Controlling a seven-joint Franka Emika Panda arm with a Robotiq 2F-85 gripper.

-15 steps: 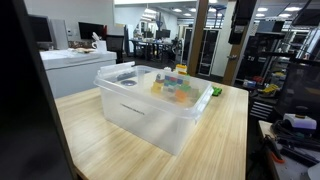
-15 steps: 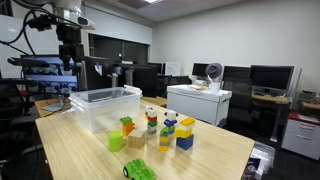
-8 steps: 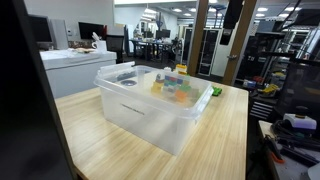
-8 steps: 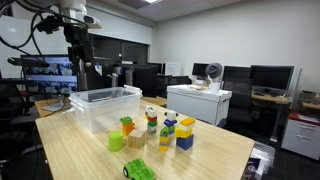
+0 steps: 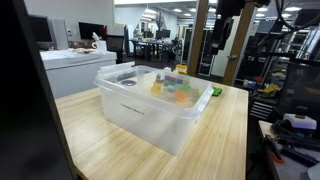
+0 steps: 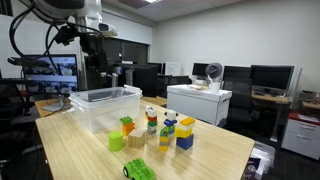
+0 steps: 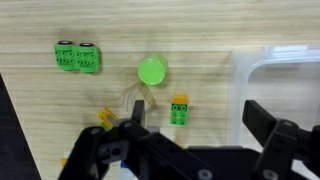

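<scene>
Greens on pale, fine-grained wood.
In my wrist view the light wooden table top (image 7: 200,25) runs in straight pale grain. On it I see a bright green studded plastic toy car (image 7: 77,56), a lighter green round plastic cylinder (image 7: 152,71) and a small green block (image 7: 180,111) on top of what looks orange, though it's blurred. The translucent plastic bin (image 7: 285,75) reads milky white, and my matte black gripper (image 7: 198,128) is darkest.
</scene>
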